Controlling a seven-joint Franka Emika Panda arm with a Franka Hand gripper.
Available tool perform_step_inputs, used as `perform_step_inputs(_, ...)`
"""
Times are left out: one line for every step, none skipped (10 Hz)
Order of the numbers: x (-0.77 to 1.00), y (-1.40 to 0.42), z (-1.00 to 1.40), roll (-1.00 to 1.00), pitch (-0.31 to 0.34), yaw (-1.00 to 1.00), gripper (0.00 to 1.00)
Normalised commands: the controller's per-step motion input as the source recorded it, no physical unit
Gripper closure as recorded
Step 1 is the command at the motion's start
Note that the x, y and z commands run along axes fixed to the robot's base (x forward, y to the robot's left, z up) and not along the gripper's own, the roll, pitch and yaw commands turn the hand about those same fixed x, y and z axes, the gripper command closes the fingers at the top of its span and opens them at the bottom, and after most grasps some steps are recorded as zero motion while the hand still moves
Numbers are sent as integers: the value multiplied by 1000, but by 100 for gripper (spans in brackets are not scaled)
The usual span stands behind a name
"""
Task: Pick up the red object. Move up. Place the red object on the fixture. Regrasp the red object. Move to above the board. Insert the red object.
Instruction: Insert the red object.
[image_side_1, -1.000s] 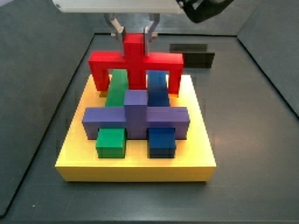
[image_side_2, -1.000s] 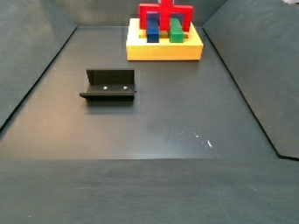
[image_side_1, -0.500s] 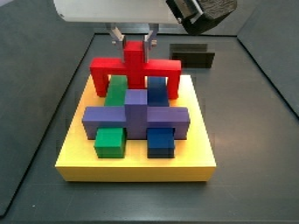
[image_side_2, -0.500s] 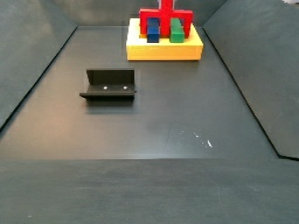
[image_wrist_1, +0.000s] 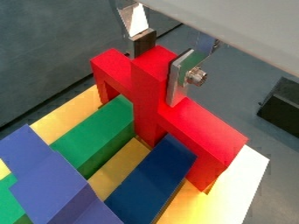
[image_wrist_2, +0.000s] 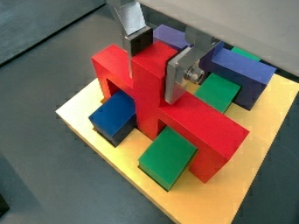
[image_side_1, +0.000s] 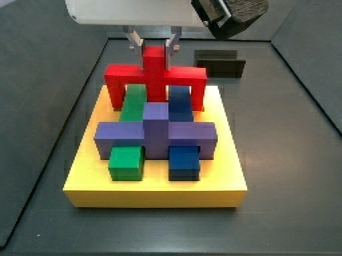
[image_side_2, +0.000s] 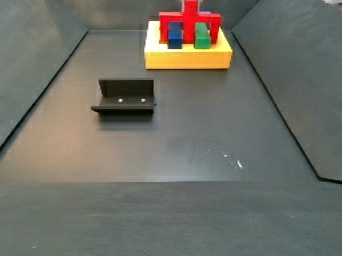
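So the gripper (image_wrist_1: 162, 54) was right over the far end of the board (image_side_1: 87, 175), with its flat silver fingers (image_wrist_2: 181, 73) clamped on the upright stem of the red object (image_wrist_1: 158, 101) — in both wrist views you could see one plate pressed flat on each side of the stem, no gap. The red object (image_side_1: 155, 75) stood upright with its bar across and its two legs pointing down, straddling the green block (image_wrist_1: 91, 137) and the blue block (image_wrist_1: 155, 178) that lay side by side on the yellow slab. In a side view its legs reached down beside those two blocks to the yellow slab, but I couldn't tell if the legs were fully seated in the slots. Nearer the front of the board sat the purple block (image_side_1: 154, 130), cross-shaped, with the front ends of the same green and blue blocks sticking out in front of it. The fixture (image_side_2: 124, 97) was off on its own on the dark floor (image_side_2: 174, 150), well apart from the board (image_side_2: 187, 57), with nothing on it. In a side view you could also spot it just behind the board as a dark box (image_side_1: 221, 63).
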Motion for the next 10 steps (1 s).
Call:
perform_step_inputs(43, 11, -146, 0, -76, 194, 100)
perform_step_inputs(31, 0, -71, -10, -53, 143, 100)
perform_step_inputs(29, 0, -54, -9, -39, 137, 100)
perform_step_inputs(0, 0, -49, -3, -34, 97, 100)
perform_step_inputs(0, 0, -40, 0, -24, 49, 100)
perform_step_inputs(69, 0, -94, 0, -31, 0, 100)
perform_step_inputs(100, 0, -140, 0, -31, 0, 100)
perform_step_inputs(123, 0, -143, 0, -30, 0, 100)
perform_step_inputs(143, 0, -157, 0, -34, 0, 100)
perform_step_inputs(189, 0, -183, 0, -26, 0, 100)
